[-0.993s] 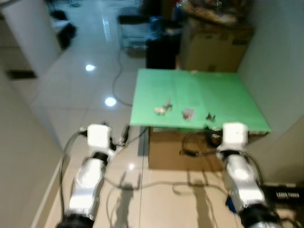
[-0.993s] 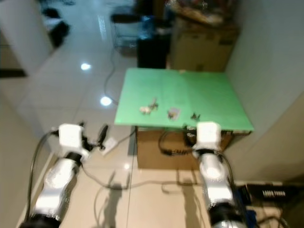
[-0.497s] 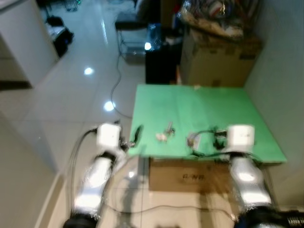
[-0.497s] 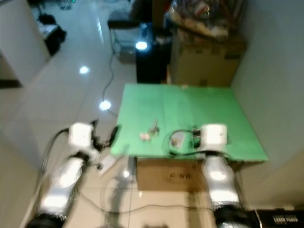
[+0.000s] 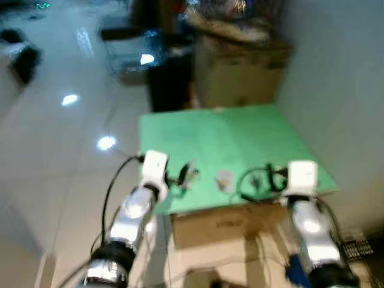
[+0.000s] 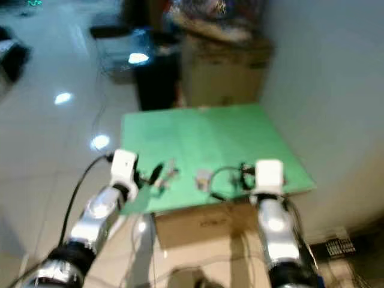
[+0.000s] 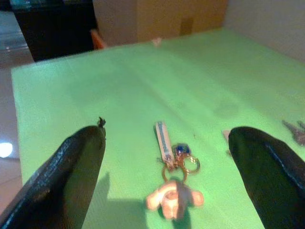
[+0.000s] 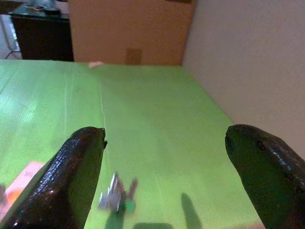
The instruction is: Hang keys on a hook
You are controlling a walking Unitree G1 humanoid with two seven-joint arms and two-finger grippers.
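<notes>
Left end effector [image 7: 164, 157] spread wide open, black fingers [image 7: 71, 176] on both sides of the keys [image 7: 172, 177], hanging well above the green desk [image 5: 240, 132] at its near left edge. Nothing held. Keys lying flat on the desk between those fingers, not touching them: a pale little figure, some rings, a small blue bit and a light strap pointing to the far side. Right end effector [image 8: 164, 164] also wide open and holding nothing, over the near right part of the desk. Small dark and silver metal thing [image 8: 116, 194] lying on the green top just ahead of it, too blurry to name. Small pale thing [image 5: 224, 179] in the middle near edge, between the two arms. Brown box [image 5: 225, 223] under the desk. Past the far edge, a big cardboard box [image 5: 240, 75] with a heap of stuff on top, and a dark cabinet [image 5: 170, 84] to its left. Plain wall [image 5: 336, 78] on the right, shiny white floor [image 5: 54, 156] on the left.
</notes>
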